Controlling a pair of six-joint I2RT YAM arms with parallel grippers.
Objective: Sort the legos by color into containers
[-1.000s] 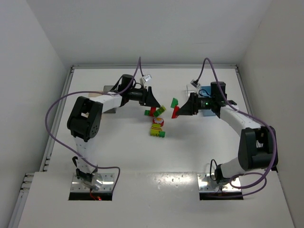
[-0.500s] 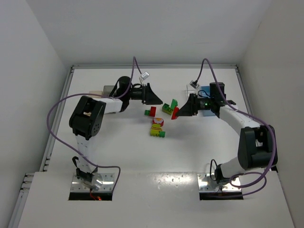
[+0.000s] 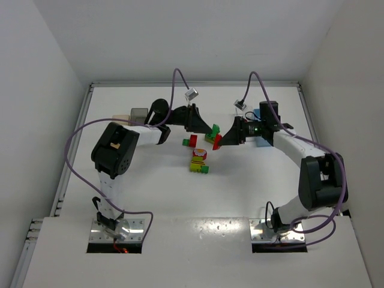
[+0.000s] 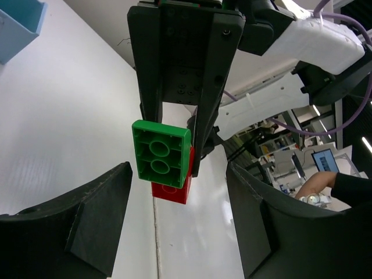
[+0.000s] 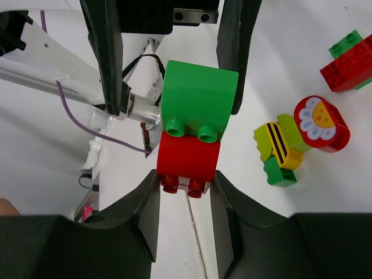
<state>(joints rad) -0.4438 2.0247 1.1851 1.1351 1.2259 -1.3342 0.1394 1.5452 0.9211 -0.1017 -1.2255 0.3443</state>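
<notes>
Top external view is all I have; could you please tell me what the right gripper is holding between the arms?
Observer: The jaws of the right gripper clamp a small red plastic brick, with a green plastic brick stuck onto it.
Operator: Thanks; is the left gripper gripping the green one?
Observer: No; the left gripper has its jaws open on either side of it, with gaps showing in the left wrist view.
</notes>
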